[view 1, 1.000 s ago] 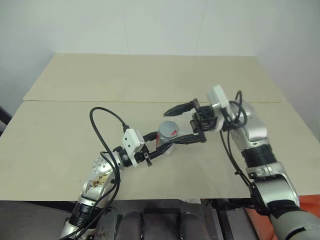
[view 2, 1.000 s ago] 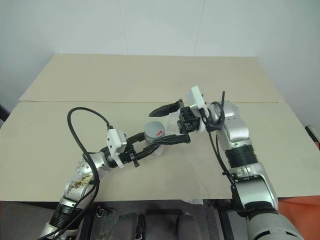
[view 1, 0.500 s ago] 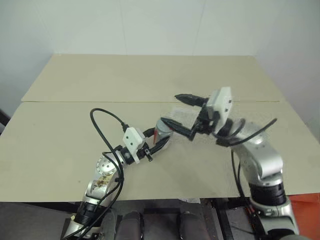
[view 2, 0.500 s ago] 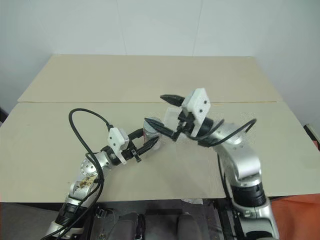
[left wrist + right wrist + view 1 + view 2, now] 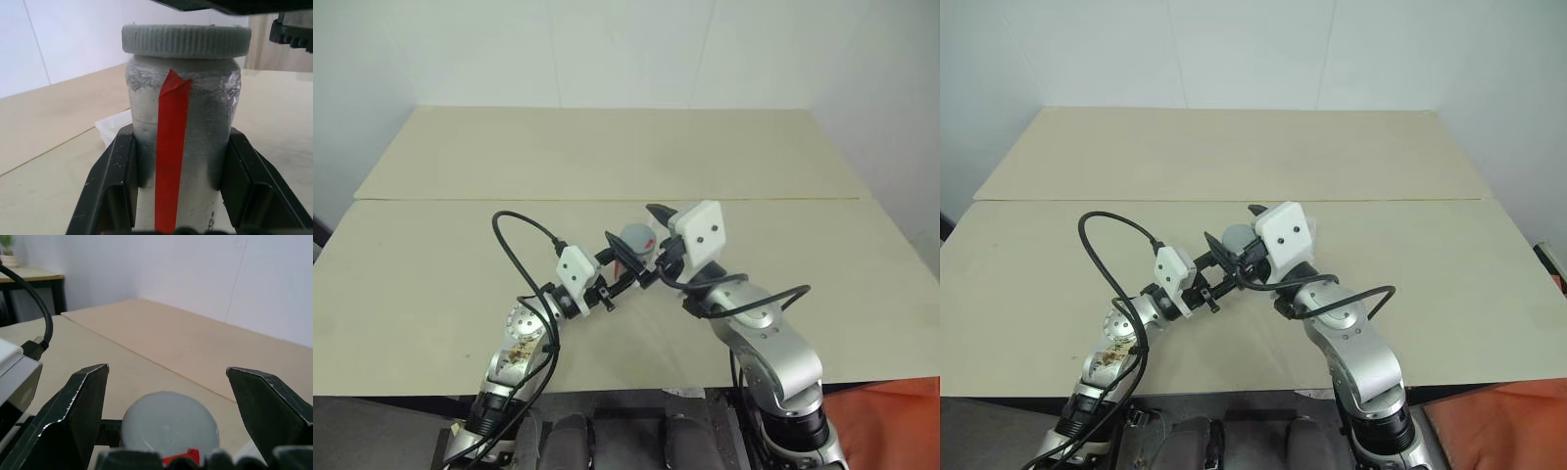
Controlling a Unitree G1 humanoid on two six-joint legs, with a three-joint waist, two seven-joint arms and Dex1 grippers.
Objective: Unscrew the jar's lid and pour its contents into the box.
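Swung in from the side since a second ago, the right pincer (image 5: 166, 377) gapes wide over the lid (image 5: 186, 40) while the left pincer (image 5: 178, 169) clamps the jar (image 5: 636, 243) above the counter (image 5: 431, 264); it should centre, close on the lid's ribbed rim, then twist.

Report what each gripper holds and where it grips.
Left gripper clamps the jar by its sides, below the lid. Right gripper holds nothing, its fingers open around the lid.
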